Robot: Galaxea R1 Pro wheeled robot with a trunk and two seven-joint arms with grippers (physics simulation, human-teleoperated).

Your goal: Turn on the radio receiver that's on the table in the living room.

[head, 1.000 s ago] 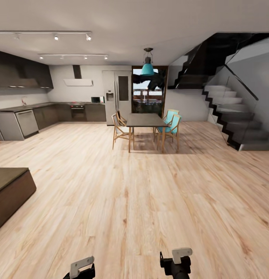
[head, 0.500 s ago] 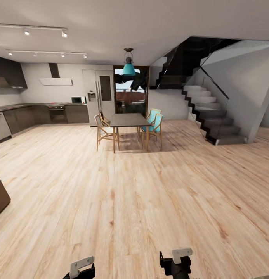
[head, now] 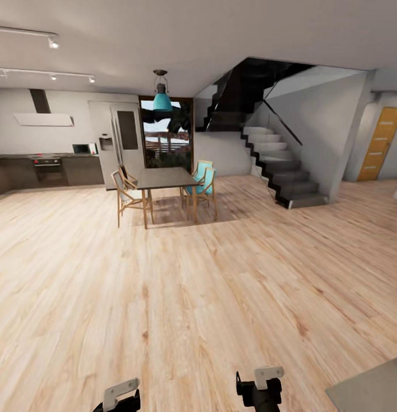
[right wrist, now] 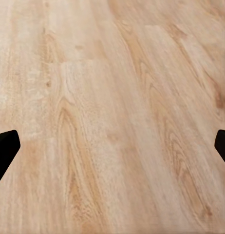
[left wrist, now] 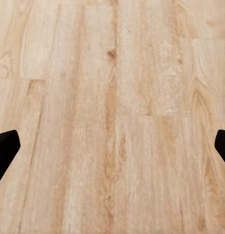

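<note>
Across the wood floor (head: 181, 297) stands one dining table (head: 164, 178) with four chairs, two of them turquoise (head: 204, 182), under one teal lamp (head: 162, 102). One staircase (head: 278, 166) rises beyond. A grey rug corner (head: 373, 389) shows nearby. The left gripper (left wrist: 112, 146) and the right gripper (right wrist: 112, 146) both hang spread wide, holding nothing.

No lettering can be read anywhere — no labels (or numbers).

Dining table (head: 161, 178) on plank floor (head: 192, 286)
</note>
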